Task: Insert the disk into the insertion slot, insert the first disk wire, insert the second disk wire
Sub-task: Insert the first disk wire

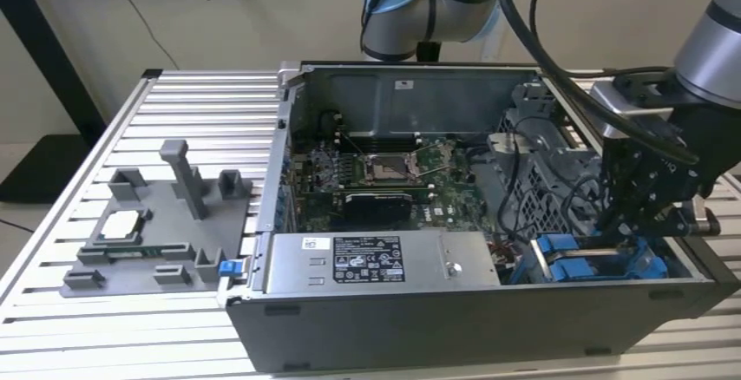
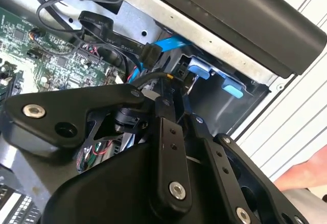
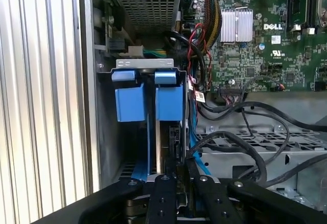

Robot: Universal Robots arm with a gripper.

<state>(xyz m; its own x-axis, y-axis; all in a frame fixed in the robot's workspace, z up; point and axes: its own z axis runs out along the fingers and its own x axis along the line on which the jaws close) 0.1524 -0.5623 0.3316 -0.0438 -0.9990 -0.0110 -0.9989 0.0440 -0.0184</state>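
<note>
Surface [image 1: 69, 311]: slatted metal; it carries the open computer case [image 1: 463, 332].
Fixture [image 1: 162, 224]: grey, on the surface outside the case, at the exterior view's left; a processor chip [image 1: 121, 224] lies on it.
Power-supply box [image 1: 370, 263]: inside the case, against its near wall.
Motherboard [image 1: 383, 172]: inside the case, behind the power-supply box.
Insertion slot [image 1: 579, 263]: near corner of the case, at the exterior view's right; blue tabs stand up from it.
Disk [image 3: 163, 142]: seated edge-on in the insertion slot, between the blue rails.
Gripper [image 1: 619, 232]: inside the case, directly over the insertion slot.
Jaws: drawn together on the end of a black disk wire [image 2: 148, 77], just above the disk.
</note>
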